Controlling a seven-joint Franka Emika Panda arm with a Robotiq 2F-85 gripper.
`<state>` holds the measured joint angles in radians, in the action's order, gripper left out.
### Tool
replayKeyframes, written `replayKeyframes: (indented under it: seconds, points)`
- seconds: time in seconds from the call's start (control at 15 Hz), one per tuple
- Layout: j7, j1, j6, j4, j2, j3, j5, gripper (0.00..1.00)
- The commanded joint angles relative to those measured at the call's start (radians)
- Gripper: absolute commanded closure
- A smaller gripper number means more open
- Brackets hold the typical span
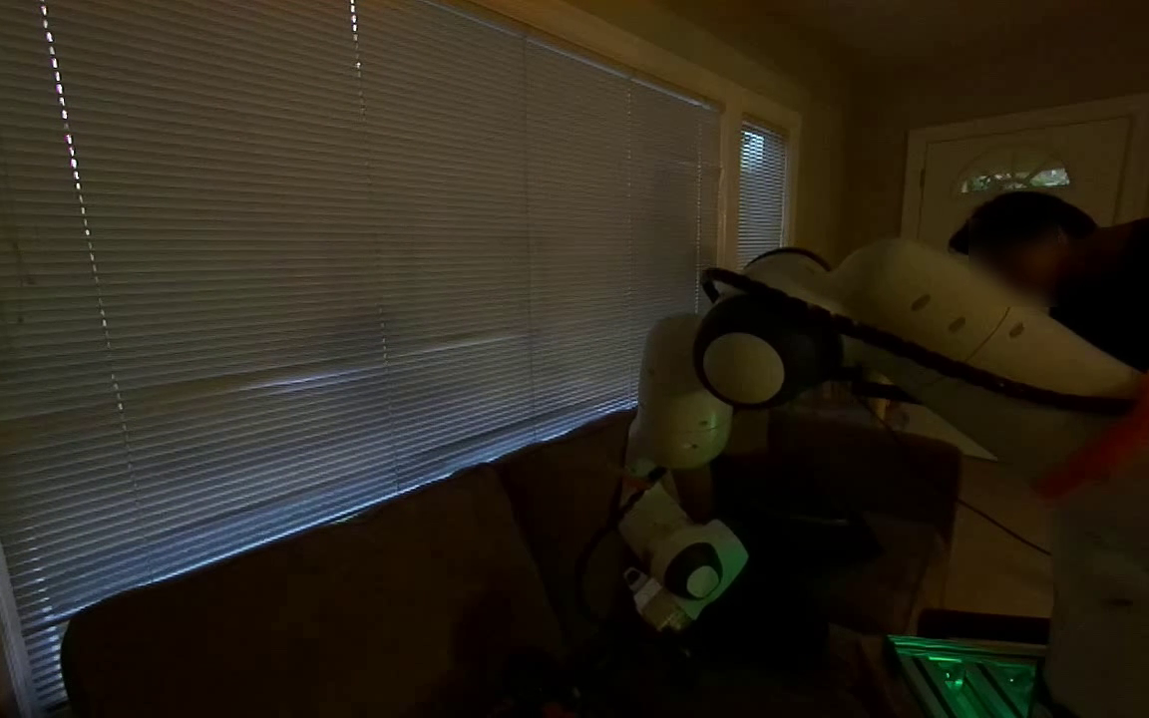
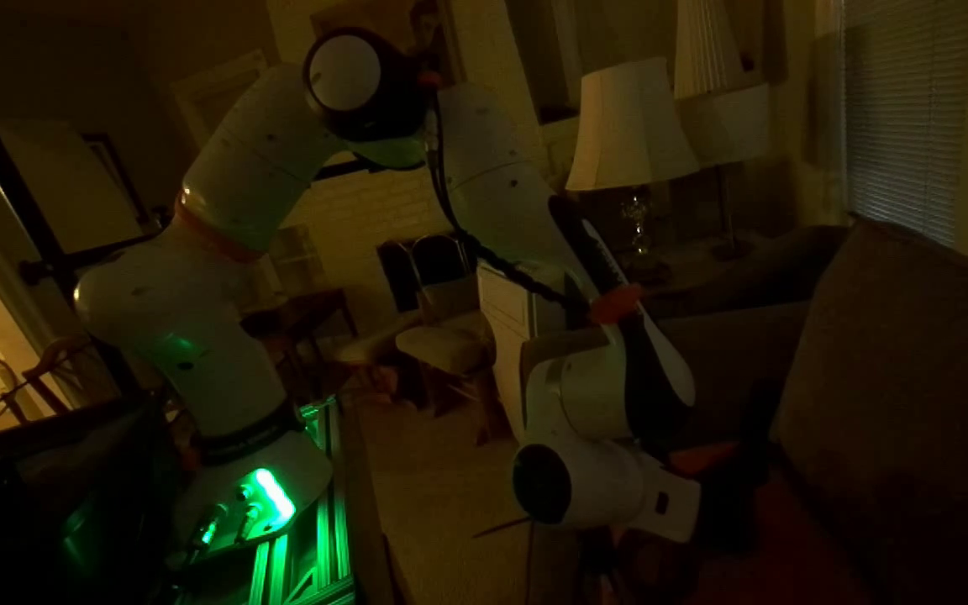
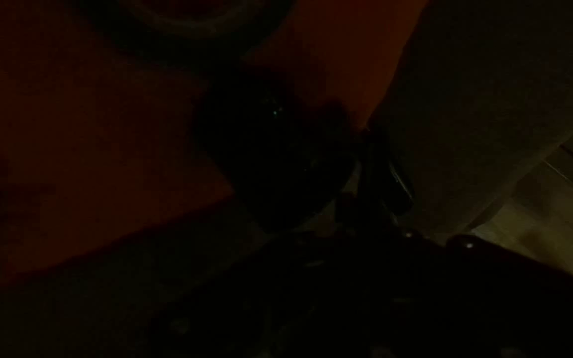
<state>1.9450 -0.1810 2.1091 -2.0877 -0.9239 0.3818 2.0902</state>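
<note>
The picture is very dark. My gripper shows as a black shape rising from the bottom of the wrist view, its fingers converging near the middle. Right at its tips is a dark, glossy, cup-like object. A dark narrow piece with a bright edge lies just right of the tips; I cannot tell whether it is a fingertip or a handle. Whether the fingers hold anything is too dark to tell. Beneath lies an orange-red cloth. A dark round dish with a paler inner ring sits on it at the top.
A brown sofa stands below window blinds; its cushion also shows in an exterior view. The robot's base glows green on a metal frame. A person is behind the arm. Lamps and chairs stand further back.
</note>
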Motion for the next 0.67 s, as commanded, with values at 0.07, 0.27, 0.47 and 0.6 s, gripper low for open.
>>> replayKeyframes:
  seconds: [0.07, 0.27, 0.47, 0.6]
  points:
    - [0.025, 0.010, 0.046, -0.007, 0.009, -0.012, 0.028, 0.99]
    - [0.031, 0.017, 0.060, -0.004, 0.008, -0.017, 0.029, 0.99]
    - [0.035, 0.026, 0.070, -0.003, 0.007, -0.020, 0.031, 0.99]
    - [0.041, 0.031, 0.080, -0.002, 0.008, -0.021, 0.035, 0.99]
